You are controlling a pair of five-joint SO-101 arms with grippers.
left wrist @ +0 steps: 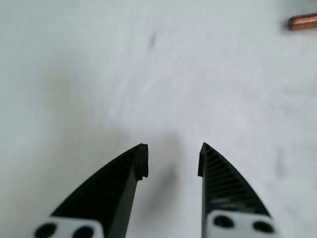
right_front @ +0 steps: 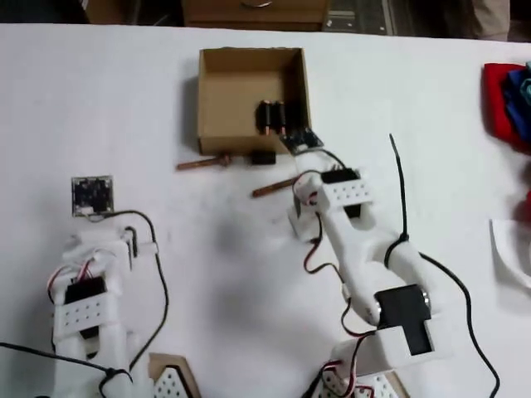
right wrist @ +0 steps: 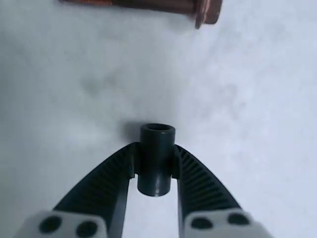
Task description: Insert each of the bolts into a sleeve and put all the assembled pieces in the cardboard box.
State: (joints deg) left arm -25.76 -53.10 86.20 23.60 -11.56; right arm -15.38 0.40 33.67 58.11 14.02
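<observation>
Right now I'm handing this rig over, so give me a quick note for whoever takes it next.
Left tool: open, empty, over the table.
Right tool: shut on a black sleeve, close to one bolt.
Done: two assembled pieces lie in the cardboard box.
On the table by the box: a second bolt and a loose sleeve.
Left: fit both bolts into sleeves, then box both.
</observation>
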